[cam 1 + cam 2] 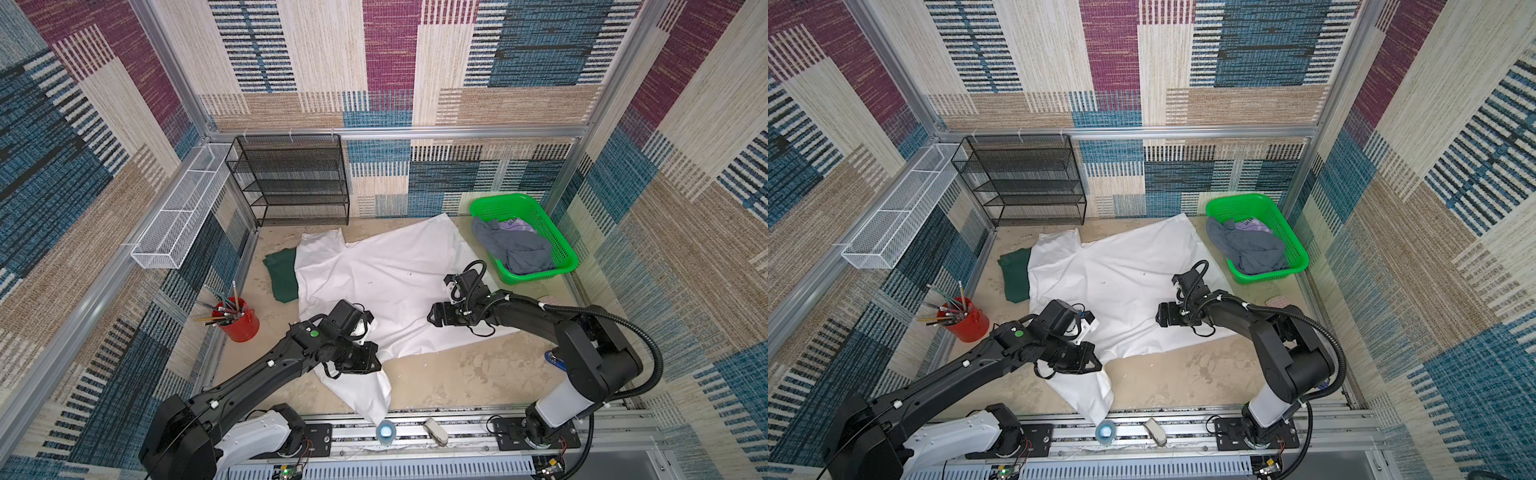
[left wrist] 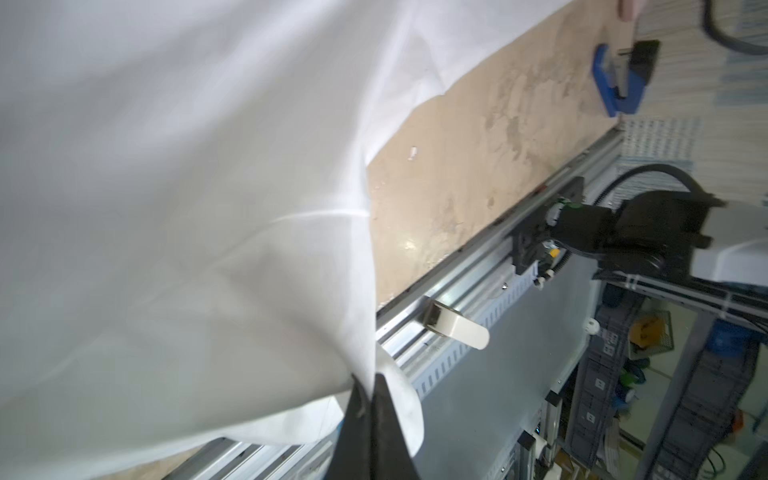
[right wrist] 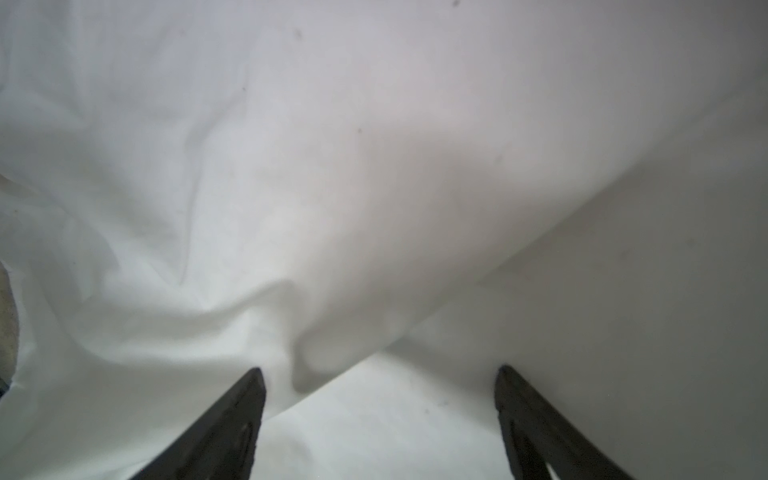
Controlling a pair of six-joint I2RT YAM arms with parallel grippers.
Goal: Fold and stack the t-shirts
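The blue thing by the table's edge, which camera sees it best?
The left wrist view: the blue thing, maybe a stapler, lies in full sight on the table. In both top views the right arm hides all but a blue sliver. The right wrist view shows only the white shirt.

Black mesh shelf point(image 1: 291, 183), white wire tray point(image 1: 178, 216), red pot of pencils point(image 1: 243, 326), green basket point(image 1: 536, 277), blue stapler point(image 2: 600, 75).
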